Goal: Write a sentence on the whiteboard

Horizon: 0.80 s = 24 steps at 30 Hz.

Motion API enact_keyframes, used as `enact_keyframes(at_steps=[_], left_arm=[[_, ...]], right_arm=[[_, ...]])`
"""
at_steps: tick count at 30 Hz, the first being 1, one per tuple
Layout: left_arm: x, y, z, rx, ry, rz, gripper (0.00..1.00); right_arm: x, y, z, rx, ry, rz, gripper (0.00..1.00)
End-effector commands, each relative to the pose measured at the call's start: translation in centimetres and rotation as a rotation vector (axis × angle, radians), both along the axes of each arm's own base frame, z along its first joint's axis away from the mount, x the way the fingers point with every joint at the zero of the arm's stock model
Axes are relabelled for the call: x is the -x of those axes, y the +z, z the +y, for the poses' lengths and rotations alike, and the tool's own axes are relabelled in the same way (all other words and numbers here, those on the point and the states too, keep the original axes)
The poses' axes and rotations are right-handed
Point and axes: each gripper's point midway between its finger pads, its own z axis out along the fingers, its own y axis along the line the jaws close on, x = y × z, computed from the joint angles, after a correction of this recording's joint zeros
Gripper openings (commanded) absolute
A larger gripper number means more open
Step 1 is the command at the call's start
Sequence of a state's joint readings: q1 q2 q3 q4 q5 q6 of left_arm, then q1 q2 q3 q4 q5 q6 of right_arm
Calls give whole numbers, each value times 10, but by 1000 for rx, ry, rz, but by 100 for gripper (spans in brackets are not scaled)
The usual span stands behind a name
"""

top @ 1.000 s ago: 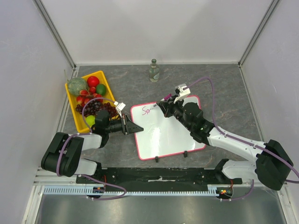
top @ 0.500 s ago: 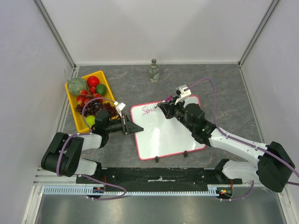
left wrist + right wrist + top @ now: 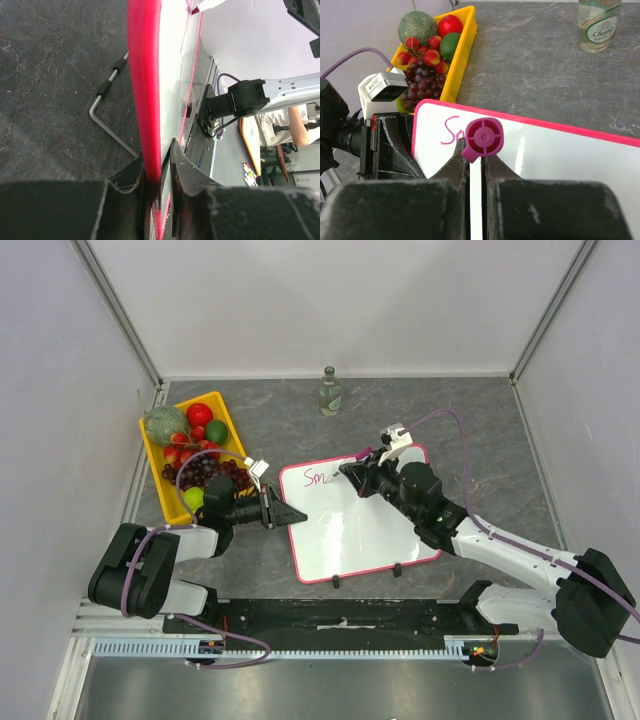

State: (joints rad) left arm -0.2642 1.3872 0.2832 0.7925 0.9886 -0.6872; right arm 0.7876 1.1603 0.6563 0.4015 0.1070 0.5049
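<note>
**"Sm" on the board, marker pinched, board clamped**

Your writing [image 3: 317,477] reads only "Sm" in pink. It sits in the far-left corner of the whiteboard [image 3: 365,530], which stands propped up at a slant between the two arms. Your right gripper [image 3: 350,468] is over the board's far edge, just right of those letters. In its wrist view the fingers are closed to a narrow gap on a pink marker [image 3: 482,138], seen end-on, with its tip hidden. Your left gripper [image 3: 159,167] is pinched on the board's red rim at the left edge, with a finger on each side of it. A yellow tray [image 3: 461,57] of fruit sits left of the board. A glass bottle [image 3: 329,392] stands at the far side of the table, and the board's bent metal stand leg shows beside the rim.
</note>
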Motion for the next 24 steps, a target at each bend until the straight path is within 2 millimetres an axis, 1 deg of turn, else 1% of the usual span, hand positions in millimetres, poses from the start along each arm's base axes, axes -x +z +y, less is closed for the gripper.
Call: enact_keyframes(at_steps=[1, 5, 7, 16, 24], left_arm=[[1, -22, 3, -73, 4, -24, 2], [2, -22, 2, -73, 3, -24, 2], [1, -22, 3, -72, 4, -24, 2], [1, -22, 3, -73, 4, -24, 2], [1, -22, 3, -73, 4, -26, 2]], right_arm=[[-5, 43, -1, -89, 6, -39, 0], [-7, 57, -3, -112, 5, -63, 0], [-11, 58, -4, -111, -2, -65, 0], [-22, 33, -4, -73, -25, -29, 0], [-20, 15, -10, -37, -32, -11, 0]])
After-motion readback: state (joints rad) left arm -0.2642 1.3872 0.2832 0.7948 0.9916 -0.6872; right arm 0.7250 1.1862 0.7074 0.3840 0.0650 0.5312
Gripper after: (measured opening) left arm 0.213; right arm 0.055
